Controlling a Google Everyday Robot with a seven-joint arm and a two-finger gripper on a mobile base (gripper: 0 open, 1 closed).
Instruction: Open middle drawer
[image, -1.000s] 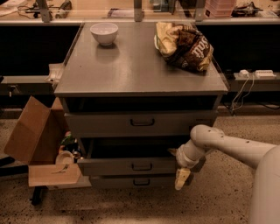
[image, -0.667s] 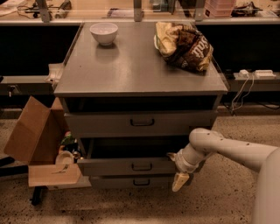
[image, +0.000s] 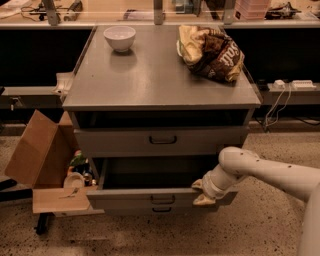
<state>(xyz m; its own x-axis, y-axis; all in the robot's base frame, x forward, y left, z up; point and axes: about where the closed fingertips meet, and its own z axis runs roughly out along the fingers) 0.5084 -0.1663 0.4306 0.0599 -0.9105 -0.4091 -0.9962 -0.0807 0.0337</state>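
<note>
Your arm reaches in from right, bent down. Hand sits on top edge of middle drawer, pulled out. Can't tell if hand grips.

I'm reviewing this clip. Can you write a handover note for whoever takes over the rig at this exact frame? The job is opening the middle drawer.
Gripper: low, at the top edge of the middle drawer front, near its right end. The arm reaches in from the right.
Middle drawer: pulled out from the cabinet, with its dark interior visible behind the front. The gripper is not on its black handle.
Done: the drawer is visibly open.
Left: judge whether it is out far enough. If it is, probably just back the gripper clear.
Nearby: a bowl and a snack bag on the cabinet top, and a cardboard box to the left on the floor.
</note>
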